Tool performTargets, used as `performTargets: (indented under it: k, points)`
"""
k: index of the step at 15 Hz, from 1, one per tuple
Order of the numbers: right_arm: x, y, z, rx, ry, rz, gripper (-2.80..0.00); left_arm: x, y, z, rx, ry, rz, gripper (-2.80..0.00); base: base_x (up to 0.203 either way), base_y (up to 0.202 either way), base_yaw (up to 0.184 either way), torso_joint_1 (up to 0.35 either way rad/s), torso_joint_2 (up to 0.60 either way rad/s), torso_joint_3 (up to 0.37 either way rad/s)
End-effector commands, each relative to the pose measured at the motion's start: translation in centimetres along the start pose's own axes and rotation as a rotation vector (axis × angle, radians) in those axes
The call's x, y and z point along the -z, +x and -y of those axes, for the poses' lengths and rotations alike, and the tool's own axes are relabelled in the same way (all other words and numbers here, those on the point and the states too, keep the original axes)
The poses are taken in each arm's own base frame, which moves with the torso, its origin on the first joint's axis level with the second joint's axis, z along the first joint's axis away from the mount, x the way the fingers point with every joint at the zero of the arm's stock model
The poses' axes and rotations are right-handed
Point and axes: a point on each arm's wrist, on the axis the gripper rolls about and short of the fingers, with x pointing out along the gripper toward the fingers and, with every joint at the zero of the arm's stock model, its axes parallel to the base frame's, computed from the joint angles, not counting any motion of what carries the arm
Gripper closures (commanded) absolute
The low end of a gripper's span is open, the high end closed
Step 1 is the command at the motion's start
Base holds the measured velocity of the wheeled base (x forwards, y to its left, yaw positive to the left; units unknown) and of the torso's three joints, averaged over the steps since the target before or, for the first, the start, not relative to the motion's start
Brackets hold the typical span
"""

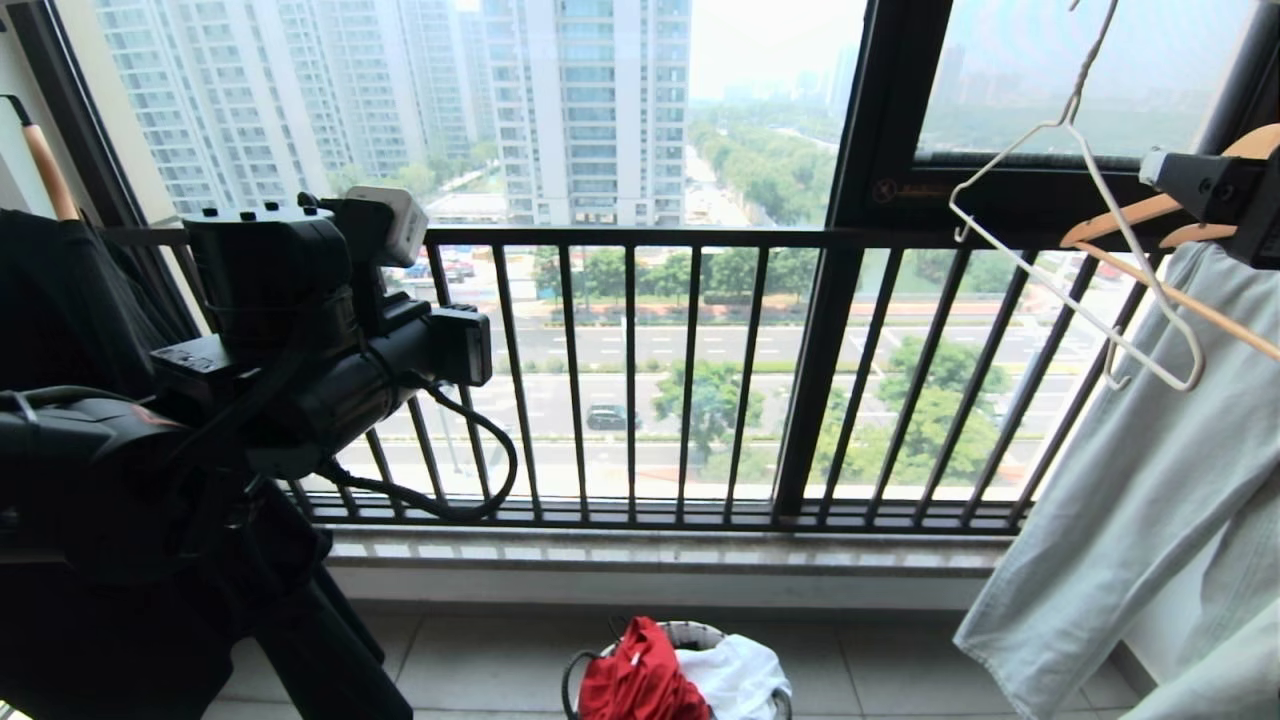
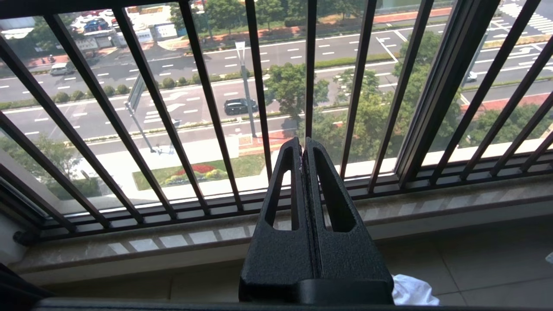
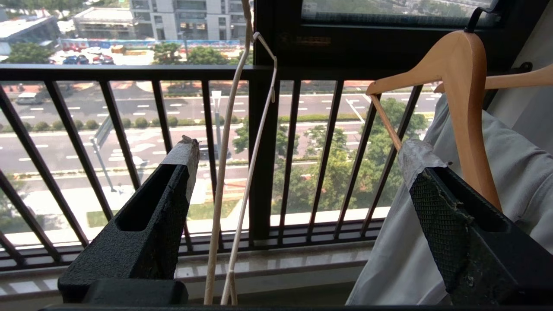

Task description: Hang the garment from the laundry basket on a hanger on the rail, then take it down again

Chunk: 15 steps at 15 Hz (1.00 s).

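The scene is a narrow balcony with a pale tiled floor, a stone sill under a tall window, and a dark barred railing in front of the glass. Beyond it lie a wide road, trees and high-rise blocks.

The red T-shirt sits bunched in the laundry basket on the floor at the lower middle of the head view, beside a crumpled white cloth. Only red folds show; no lettering can be made out. The basket's rim and a dark loop handle peek out around the cloth.

The thin white wire hanger hangs bare at the upper right, tilted, with its long neck running up out of the picture. Just beside it is a light wooden hanger carrying pale grey-green trousers.

The right end effector is up at the far right beside the wooden hanger, its fingers spread wide and holding nothing; in its wrist view the wire hanger hangs between them, touching neither. The left end effector points towards the railing with its fingers pressed together, empty, its arm filling the left of the head view.
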Motion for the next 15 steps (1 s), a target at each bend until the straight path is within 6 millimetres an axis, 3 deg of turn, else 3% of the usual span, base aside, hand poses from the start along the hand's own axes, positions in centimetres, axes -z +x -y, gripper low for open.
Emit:
performTargets:
  k: [1, 2, 3, 5, 7, 11, 15]
  points:
    - [-0.6, -3.6, 2.4, -0.023, 0.031, 0.065, -2.80, -0.1, -0.1, 0.0, -0.002, -0.002, 0.005, 0.00, 0.000, 0.000, 0.000, 0.000, 0.00, 0.000]
    - [-0.2, -4.5, 3.0, -0.036, 0.019, 0.070, -0.39, -0.5, -0.3, -0.1, -0.001, -0.009, 0.018, 0.00, 0.000, 0.000, 0.000, 0.000, 0.00, 0.000]
    - [0.1, -5.4, 3.6, -0.042, 0.006, 0.081, 0.00, -0.7, -0.7, -0.2, 0.000, -0.008, 0.026, 0.00, 0.000, 0.000, 0.000, 0.000, 0.00, 0.000]
    - [0.2, -7.3, 5.0, -0.042, 0.003, 0.112, 0.00, -1.5, -1.5, -0.4, 0.003, -0.016, 0.050, 0.00, 0.000, 0.000, 0.000, 0.000, 0.00, 0.000]
    - [0.7, -9.4, 6.5, -0.048, -0.020, 0.084, 0.00, -0.9, -2.6, -0.7, 0.003, -0.012, 0.033, 0.00, 0.000, 0.000, 0.000, 0.000, 0.00, 0.000]
    - [1.5, -12.1, 8.5, -0.045, -0.028, 0.073, 0.00, -1.7, -6.1, -1.8, -0.007, -0.018, 0.070, 0.00, 0.000, 0.000, 0.000, 0.000, 0.00, 0.000]
    - [1.6, -15.1, 10.7, 0.018, -0.006, 0.115, 0.00, -2.4, -10.7, -5.0, -0.112, -0.034, 0.145, 0.00, 0.000, 0.000, 0.000, 0.000, 0.00, 0.000]
